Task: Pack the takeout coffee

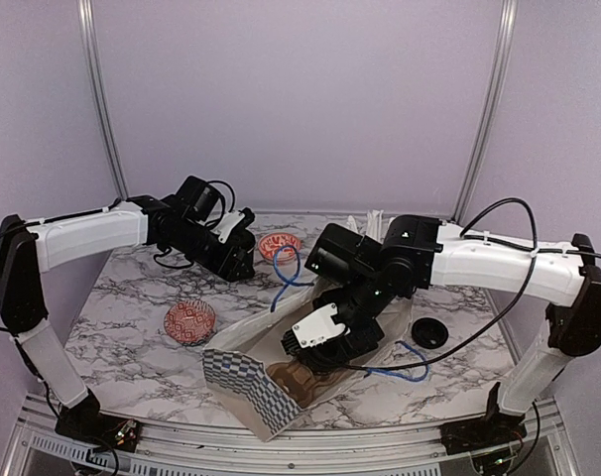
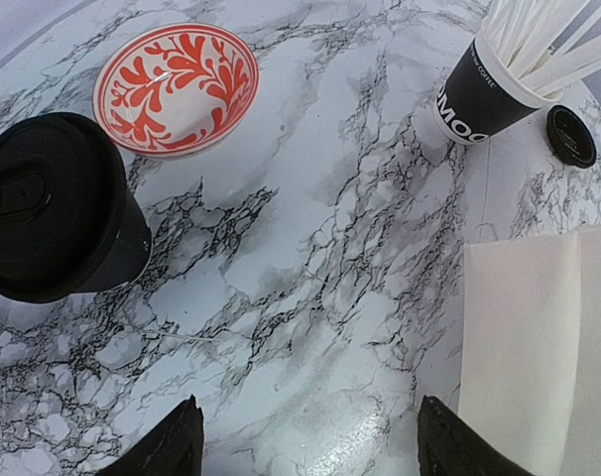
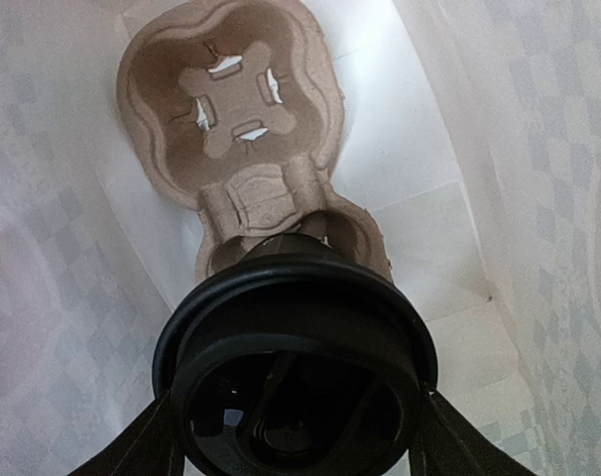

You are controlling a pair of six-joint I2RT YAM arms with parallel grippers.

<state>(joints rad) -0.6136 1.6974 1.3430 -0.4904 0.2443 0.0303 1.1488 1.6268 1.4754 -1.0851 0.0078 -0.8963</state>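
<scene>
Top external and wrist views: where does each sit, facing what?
Top external: above, behind the robot, looking down at the table; left arm and right arm show.
Left wrist: on that arm, looking down at a lidded cup and red dish; open left gripper shows.
Right wrist: on its arm, looking into the bag; right gripper holds a second cup at the tray.
Shared: red dish, top and left wrist.

The marble table carries a red dish at nine o'clock, another dish at twelve, a loose black lid at three and a white bag at six.
</scene>
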